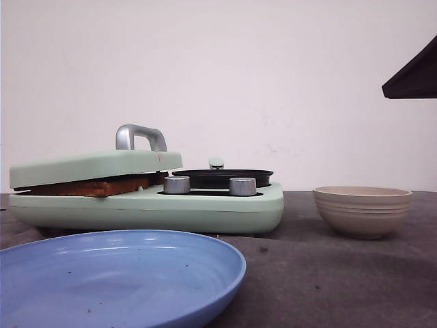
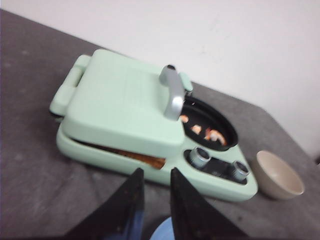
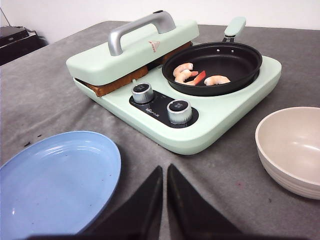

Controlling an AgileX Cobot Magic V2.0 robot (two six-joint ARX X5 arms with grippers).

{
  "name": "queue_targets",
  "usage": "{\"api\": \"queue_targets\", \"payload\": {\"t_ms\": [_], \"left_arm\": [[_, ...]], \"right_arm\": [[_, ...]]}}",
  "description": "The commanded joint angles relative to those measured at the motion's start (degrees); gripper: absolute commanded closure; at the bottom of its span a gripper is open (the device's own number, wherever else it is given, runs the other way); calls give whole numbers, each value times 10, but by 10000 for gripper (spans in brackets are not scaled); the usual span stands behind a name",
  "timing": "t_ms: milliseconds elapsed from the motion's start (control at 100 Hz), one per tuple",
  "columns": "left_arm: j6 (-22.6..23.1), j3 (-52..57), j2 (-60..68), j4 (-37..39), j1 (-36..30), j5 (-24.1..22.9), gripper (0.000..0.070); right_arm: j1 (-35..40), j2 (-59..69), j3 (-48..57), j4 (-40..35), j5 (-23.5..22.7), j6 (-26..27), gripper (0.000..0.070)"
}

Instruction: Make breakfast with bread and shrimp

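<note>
From the front, the bread (image 1: pixel 95 185) sits clamped under the press lid (image 1: pixel 95 167). At the left wrist, the left end effector (image 2: pixel 153 182) hangs slightly parted and empty, so lift by the handle (image 2: pixel 172 92) squarely. At the right wrist, the right end effector (image 3: pixel 164 175) is nearly together, holding nothing, and the shrimp (image 3: pixel 194 76) lie in the black pan (image 3: pixel 240 65).

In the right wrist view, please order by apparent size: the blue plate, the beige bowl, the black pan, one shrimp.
1. Blue plate, though nearness enlarges it.
2. Black pan and beige bowl look alike; the bowl is cropped.
3. Shrimp, clearly smallest.
</note>
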Motion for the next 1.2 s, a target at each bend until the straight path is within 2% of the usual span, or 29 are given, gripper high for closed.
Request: {"api": "queue_targets", "payload": {"t_ms": [0,100,150,200,470,640,1190], "left_arm": [[68,-5,-2,21,2,-28,689],[170,-38,-2,111,15,-75,689],[203,-64,-2,165,26,-78,689],[217,-90,-2,207,38,-77,689],[218,-206,-2,291,90,-77,689],[216,-208,-2,197,97,-69,684],[223,-207,-1,200,89,-71,682]], "right_arm": [[4,0,0,8,0,5,694],[4,0,0,8,0,6,694],[4,0,0,8,0,6,694],[4,0,0,8,0,6,694],[4,0,0,8,0,6,694],[4,0,0,8,0,6,694],[4,0,1,8,0,6,694]]}}
